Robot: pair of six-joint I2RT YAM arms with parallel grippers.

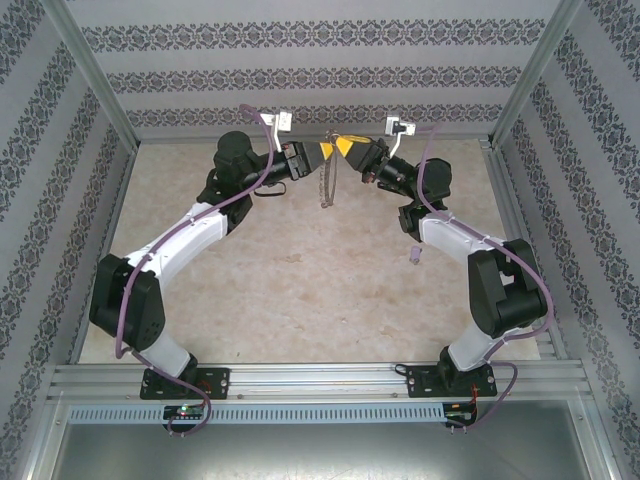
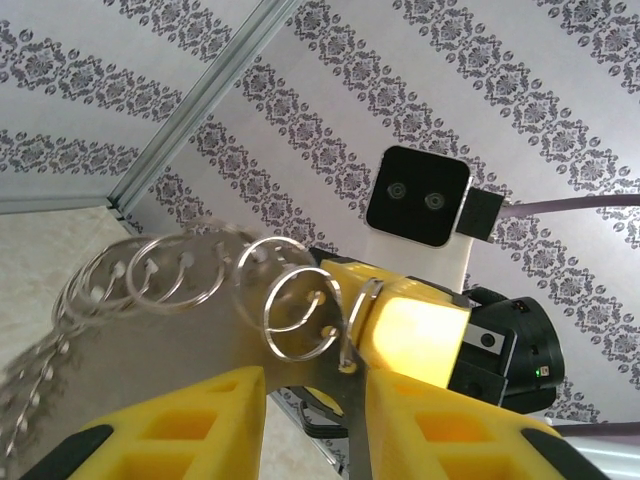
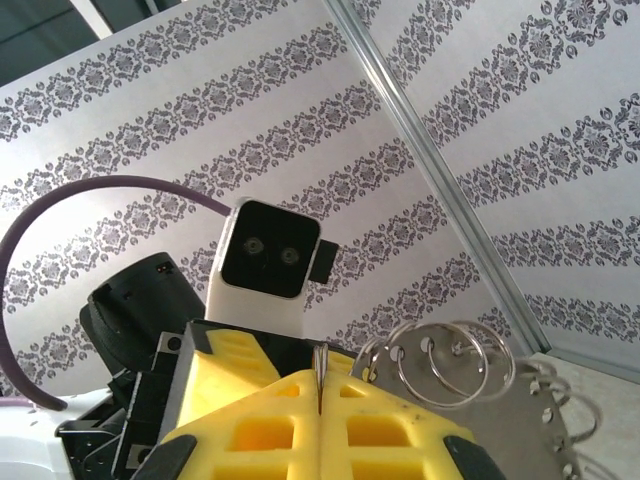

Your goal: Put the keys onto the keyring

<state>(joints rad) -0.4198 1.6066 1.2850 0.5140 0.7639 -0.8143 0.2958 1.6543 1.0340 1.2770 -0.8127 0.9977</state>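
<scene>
- Illumination: bright, diffuse, even; shadows on the table (image 1: 300,290) faint;
- Left wrist: yellow fingers (image 2: 415,330) glare-washed; the keyring (image 2: 120,300) blurred near the lens;
- Right wrist: foreground soft; wall pattern sharp.

The fingers (image 2: 180,432) of my left hand (image 2: 315,410) and right hand (image 3: 320,400) are yellow plastic, matt, moulded with square hollows. The keyring (image 2: 300,312) is bare metal wire, smooth and glossy, catching white glints. The flat grey plate (image 3: 505,428) behind it looks like duller metal. The bench (image 1: 300,290) has a pale, mottled, matt surface. The frame post (image 1: 95,75) is satin metal, and the cable (image 3: 100,188) has a smooth purple sheath.
</scene>
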